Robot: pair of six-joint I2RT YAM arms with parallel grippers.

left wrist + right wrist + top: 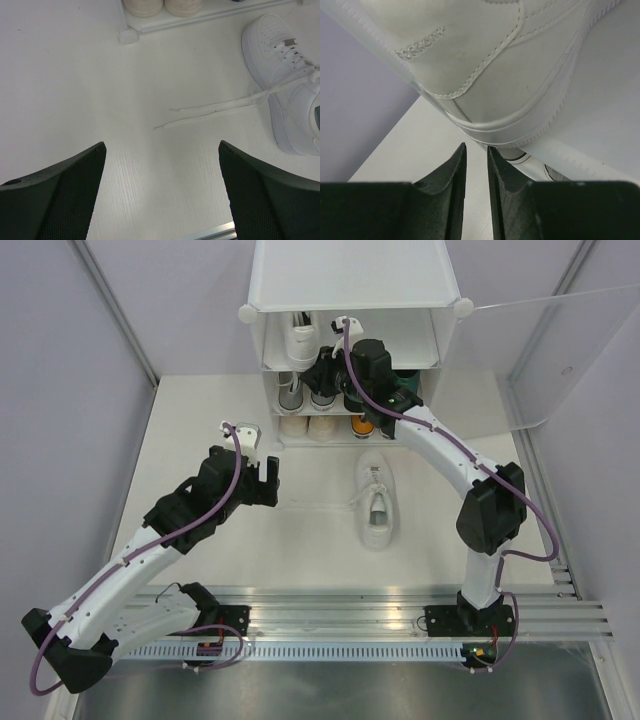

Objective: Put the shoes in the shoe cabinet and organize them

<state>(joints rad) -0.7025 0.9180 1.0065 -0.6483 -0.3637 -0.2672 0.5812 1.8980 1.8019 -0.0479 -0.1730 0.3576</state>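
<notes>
One white sneaker (378,502) lies on the worktop (200,420) before the shoe cabinet (350,275), while the right gripper (322,368) reaches into a shelf. Left wrist view: the left gripper (161,144) hovers with jaws spread and empty, near trailing laces (220,106). Right wrist view: jaws nearly pressed together, pinching nothing, just behind a second sneaker (490,65). Pushing it squarely back should leave room for its mate.
</notes>
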